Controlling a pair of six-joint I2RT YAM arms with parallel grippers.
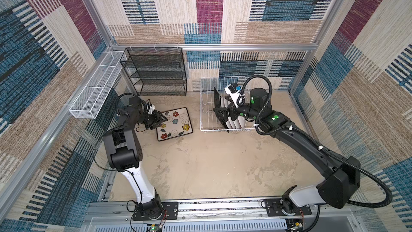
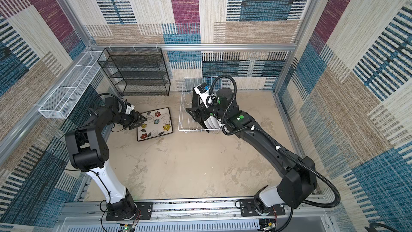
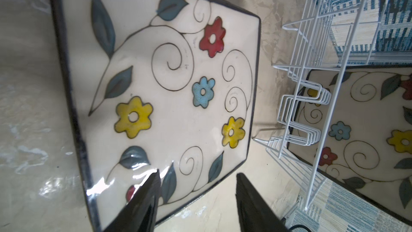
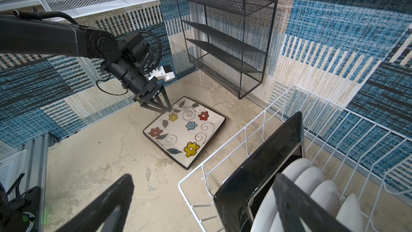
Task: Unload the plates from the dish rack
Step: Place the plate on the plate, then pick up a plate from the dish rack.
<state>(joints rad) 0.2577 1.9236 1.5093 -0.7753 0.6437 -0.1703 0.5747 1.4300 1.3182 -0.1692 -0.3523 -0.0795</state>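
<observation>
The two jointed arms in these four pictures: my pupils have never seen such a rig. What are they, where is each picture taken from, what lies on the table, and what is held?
They are robot arms that pinch things. Two pictures look down from above; two come from cameras on the wrists. A flowered square plate lies on the table, the left fingers open at its corner. In the dish rack stand a black-backed square plate and white round plates. The right fingers, open, straddle the square one. Nothing is held.
</observation>
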